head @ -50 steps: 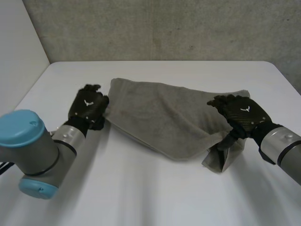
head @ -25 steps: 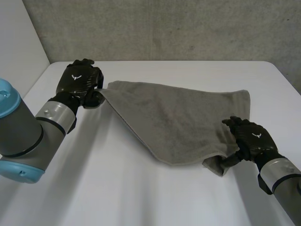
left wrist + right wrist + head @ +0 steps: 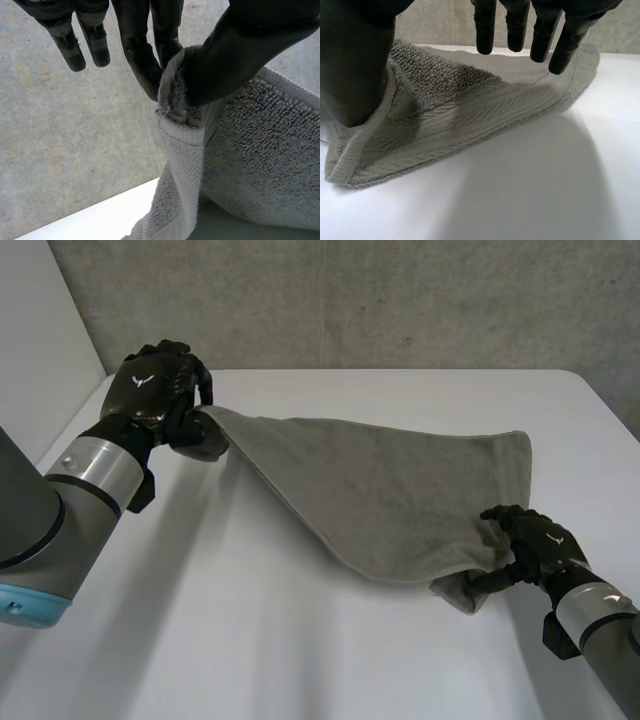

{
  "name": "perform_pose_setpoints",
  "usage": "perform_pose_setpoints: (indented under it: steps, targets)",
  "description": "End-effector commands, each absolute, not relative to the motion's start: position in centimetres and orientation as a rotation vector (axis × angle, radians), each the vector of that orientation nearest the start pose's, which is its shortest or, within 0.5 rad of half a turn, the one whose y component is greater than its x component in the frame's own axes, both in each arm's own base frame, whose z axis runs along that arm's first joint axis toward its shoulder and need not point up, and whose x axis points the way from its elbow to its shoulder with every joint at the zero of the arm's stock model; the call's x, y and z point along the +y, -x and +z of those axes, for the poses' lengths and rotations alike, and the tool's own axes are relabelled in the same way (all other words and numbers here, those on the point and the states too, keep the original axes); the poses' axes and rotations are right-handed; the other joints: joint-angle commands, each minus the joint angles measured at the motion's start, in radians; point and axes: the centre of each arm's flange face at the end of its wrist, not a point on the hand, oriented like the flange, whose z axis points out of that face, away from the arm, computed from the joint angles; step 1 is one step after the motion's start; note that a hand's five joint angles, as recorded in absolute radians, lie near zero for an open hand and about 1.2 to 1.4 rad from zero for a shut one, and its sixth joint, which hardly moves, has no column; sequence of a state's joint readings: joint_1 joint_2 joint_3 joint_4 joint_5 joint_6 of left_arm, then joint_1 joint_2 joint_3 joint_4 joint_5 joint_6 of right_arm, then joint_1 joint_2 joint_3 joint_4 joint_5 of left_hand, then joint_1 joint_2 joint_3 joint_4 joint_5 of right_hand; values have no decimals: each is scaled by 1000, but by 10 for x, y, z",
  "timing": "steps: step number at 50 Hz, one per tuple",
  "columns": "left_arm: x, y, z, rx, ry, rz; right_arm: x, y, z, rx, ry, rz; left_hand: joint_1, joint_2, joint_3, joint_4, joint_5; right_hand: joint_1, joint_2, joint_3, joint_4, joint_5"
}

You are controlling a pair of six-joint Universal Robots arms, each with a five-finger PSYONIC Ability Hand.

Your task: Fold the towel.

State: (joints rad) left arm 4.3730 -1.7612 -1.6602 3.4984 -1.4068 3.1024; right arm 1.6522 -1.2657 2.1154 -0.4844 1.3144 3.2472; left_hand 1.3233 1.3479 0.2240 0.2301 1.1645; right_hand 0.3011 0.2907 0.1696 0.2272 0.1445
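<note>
A grey towel (image 3: 390, 490) lies across the middle of the white table (image 3: 250, 640), doubled over with a rumpled flap at its near right corner. My left hand (image 3: 155, 390) holds the towel's far left corner raised off the table. In the left wrist view that corner (image 3: 172, 107) is pinched between the thumb (image 3: 225, 60) and a finger. My right hand (image 3: 535, 540) sits at the near right corner. In the right wrist view its fingers (image 3: 520, 25) are straight above the towel (image 3: 445, 110), and its thumb (image 3: 355, 65) rests against the cloth's edge.
A grey concrete wall (image 3: 350, 300) stands behind the table. The table's far edge runs just behind my left hand. Bare white tabletop spreads in front of the towel and to its left.
My left hand has carried the towel's left corner up and back, stretching that edge. My right hand has slid off the towel's top toward the near right corner.
</note>
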Motion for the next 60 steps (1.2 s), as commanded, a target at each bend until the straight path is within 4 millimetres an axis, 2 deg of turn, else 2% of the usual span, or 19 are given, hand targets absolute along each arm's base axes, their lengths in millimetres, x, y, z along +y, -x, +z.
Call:
perform_pose_setpoints:
  steps: [1,7,12,16,21,22,23,25,30,35,36,37,38,39,40,44,48,55,60]
  targets:
    - [-277,255,253,2383,-589,-2541,-253,-175,112,2343,176,-1571,73,48,-49,-56,57,109,120,5,-53,91]
    - [-278,255,250,2393,-586,-2531,-251,-178,111,2337,189,-1568,73,48,-49,-56,57,409,420,5,-53,391]
    - [-278,254,252,2387,-584,-2536,-254,-182,107,2322,208,-1573,73,48,-49,-56,57,951,961,5,-53,933]
    - [-281,251,254,2372,-568,-2542,-260,-182,114,2297,207,-1612,73,48,-49,-56,57,1095,1106,5,-53,1077]
    - [-283,246,262,2343,-546,-2559,-275,-183,166,2136,257,-1820,73,48,-49,-56,57,1095,1106,5,-53,1077]
    - [-285,241,266,2331,-524,-2562,-277,-186,187,2056,294,-1890,73,48,-49,-56,57,1095,1106,5,-53,1077]
    - [-287,238,267,2325,-507,-2559,-277,-186,188,2055,294,-1891,73,48,-49,-56,57,1095,1106,5,-53,1077]
    - [-288,235,267,2331,-499,-2549,-285,-198,228,1891,436,-1953,73,48,-49,-56,57,1095,1106,5,-53,1077]
    - [-286,235,266,2345,-496,-2542,-292,-221,252,1770,616,-1871,73,48,-49,-56,57,1095,1106,5,-53,1077]
    - [-281,237,259,2383,-509,-2516,-298,-263,226,1772,823,-1710,73,48,-49,-56,57,1050,1060,5,-53,1032]
    - [-279,237,256,2396,-511,-2503,-297,-271,213,1826,871,-1628,73,48,-49,-56,57,689,699,5,-53,671]
    - [-279,237,256,2397,-511,-2503,-297,-271,213,1827,872,-1627,73,48,-49,-56,57,685,696,5,-53,667]
    - [-278,237,252,2410,-512,-2490,-293,-276,200,1885,931,-1546,73,48,-49,-56,57,8,18,5,-53,-10]
    - [-277,237,250,2420,-514,-2477,-293,-276,200,1886,932,-1545,73,48,-49,-56,57,1,12,5,-53,-17]
    - [-277,237,250,2420,-514,-2477,-290,-276,189,1946,994,-1485,73,48,-49,-56,57,-298,-288,5,-53,-144]
    - [-277,237,243,2445,-519,-2452,-285,-267,168,2054,1148,-1458,73,48,-49,-56,57,-301,-291,5,-53,-144]
    - [-277,238,244,2443,-525,-2458,-285,-258,160,2131,1112,-1497,73,48,-49,-56,57,-301,-291,5,-53,-144]
    - [-278,238,241,2452,-529,-2448,-282,-230,169,2178,761,-1713,73,48,-49,-56,57,-301,-291,5,-53,-144]
    - [-278,238,238,2462,-525,-2438,-269,-227,163,2169,621,-1688,73,48,-49,-56,57,-290,-279,5,-53,-144]
